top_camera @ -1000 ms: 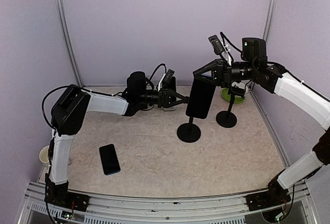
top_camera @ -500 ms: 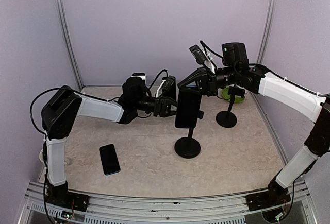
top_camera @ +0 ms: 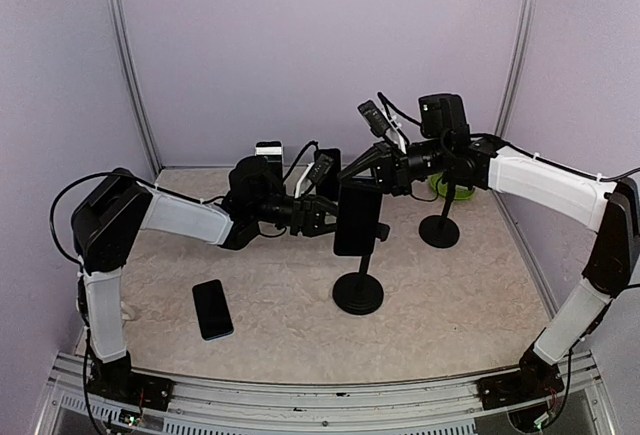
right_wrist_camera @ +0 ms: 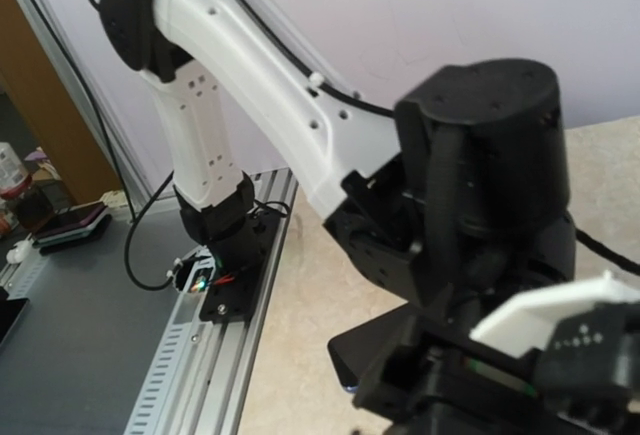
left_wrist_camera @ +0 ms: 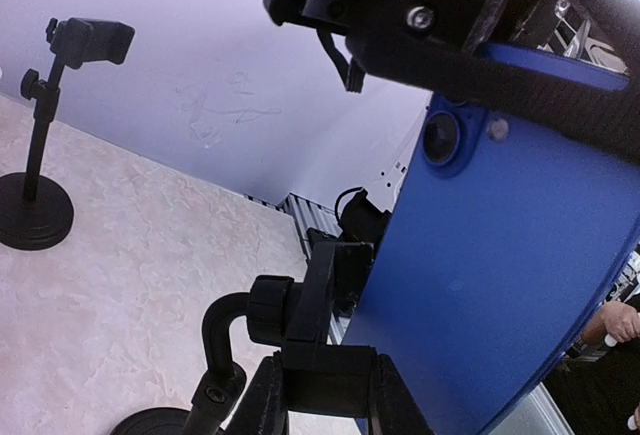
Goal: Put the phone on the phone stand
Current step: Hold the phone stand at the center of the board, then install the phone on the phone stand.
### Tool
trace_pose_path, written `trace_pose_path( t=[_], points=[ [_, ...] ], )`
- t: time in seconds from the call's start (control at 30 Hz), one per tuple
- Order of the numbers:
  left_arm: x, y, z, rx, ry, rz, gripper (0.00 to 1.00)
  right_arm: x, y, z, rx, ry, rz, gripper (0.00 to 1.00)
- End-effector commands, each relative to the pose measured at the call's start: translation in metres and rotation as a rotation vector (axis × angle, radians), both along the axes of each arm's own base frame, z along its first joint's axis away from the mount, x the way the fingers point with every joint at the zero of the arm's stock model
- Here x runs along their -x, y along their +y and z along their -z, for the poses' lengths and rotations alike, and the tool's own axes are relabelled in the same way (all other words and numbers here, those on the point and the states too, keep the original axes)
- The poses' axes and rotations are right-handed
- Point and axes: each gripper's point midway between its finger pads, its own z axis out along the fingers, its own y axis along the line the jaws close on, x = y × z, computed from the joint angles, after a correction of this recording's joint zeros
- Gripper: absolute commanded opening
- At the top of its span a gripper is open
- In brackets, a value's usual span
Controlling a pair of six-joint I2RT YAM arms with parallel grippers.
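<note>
one blue phone (left_wrist_camera: 500, 285) upright | right fingers (left_wrist_camera: 440, 50) pinch it | left fingers (left_wrist_camera: 264, 400) pinch phone stand (top_camera: 358, 293)

Left arm (right_wrist_camera: 250, 85) (white, close), grey rail (right_wrist_camera: 200, 355)

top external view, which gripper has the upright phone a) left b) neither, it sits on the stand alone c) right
c: the right gripper clamps the top edge of the phone, while the left gripper grips the clamp of the phone stand beside it.
</note>
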Motion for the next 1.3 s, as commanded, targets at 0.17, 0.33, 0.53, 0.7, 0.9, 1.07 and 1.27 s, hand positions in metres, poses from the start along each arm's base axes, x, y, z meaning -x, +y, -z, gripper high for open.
trace_pose_path(
  t=[0.17,0.33,0.53,0.7,0.9,1.07,1.27],
  points=[
    [0.012,0.006,-0.041,0.102,-0.129,-0.006,0.00,0.001,0.007,0.007,-0.028,0.029,-0.012,0.00],
    [0.012,0.008,-0.045,0.108,-0.139,-0.011,0.00,0.002,0.005,0.016,-0.014,0.040,0.006,0.00],
    [0.013,0.010,-0.046,0.109,-0.143,-0.013,0.00,0.003,0.002,0.023,-0.001,0.047,0.025,0.00],
    [0.012,0.011,-0.047,0.109,-0.147,-0.018,0.00,0.006,-0.002,0.027,0.005,0.046,0.044,0.00],
    [0.011,0.012,-0.046,0.108,-0.147,-0.020,0.00,0.005,-0.005,0.030,0.018,0.044,0.075,0.00],
    [0.011,0.012,-0.046,0.107,-0.149,-0.020,0.00,0.003,-0.008,0.031,0.023,0.038,0.103,0.00],
    [0.011,0.013,-0.047,0.107,-0.151,-0.022,0.00,-0.004,-0.014,0.038,0.043,0.044,0.142,0.00]
  ],
)
